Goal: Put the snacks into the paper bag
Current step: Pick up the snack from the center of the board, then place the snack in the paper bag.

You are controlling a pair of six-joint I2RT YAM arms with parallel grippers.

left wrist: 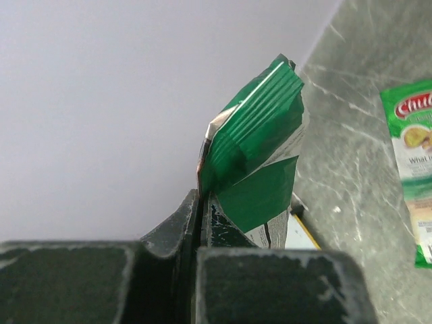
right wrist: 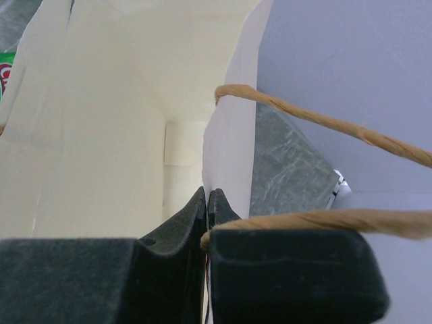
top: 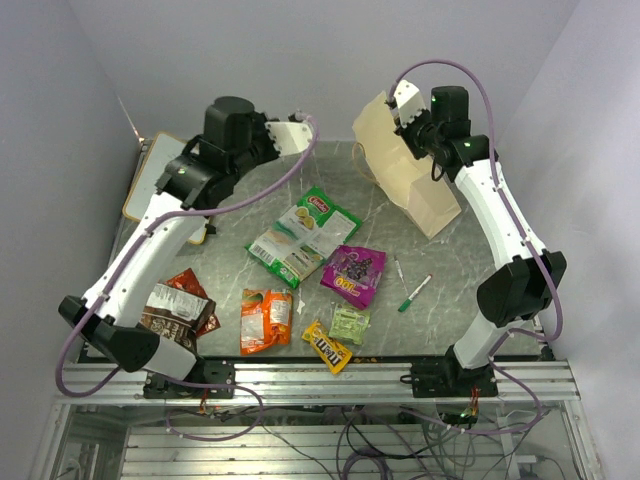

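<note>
My left end effector (left wrist: 202, 202) is pressed together on the lower edge of a green packet (left wrist: 253, 135). In the left wrist view the packet stands up from the jaws at the centre of the frame, off the worktop (top: 450, 270) and in front of the pale wall. In the top view that arm reaches toward the upper middle.

My right end effector (right wrist: 207, 199) is pinching the rim of the paper bag (top: 410, 180). The bag stands tilted at the upper right of the top view, its mouth facing upper left. The right wrist view looks into its cream interior, with a twisted handle (right wrist: 324, 121) crossing the right half of the frame.

The other snacks lie flat on the worktop:
- one large green bag lies at the centre
- a purple pouch (top: 353, 273) is just lower right of it
- an orange bag (top: 265, 320) is at lower centre
- a yellow M&M's packet (top: 327, 346) is beside a small pale green packet (top: 350, 323)
- a brown bag (top: 175, 310) lies over a red Doritos bag (top: 190, 285) at lower left

A marker pen (top: 415, 293) lies right of the purple pouch.
</note>
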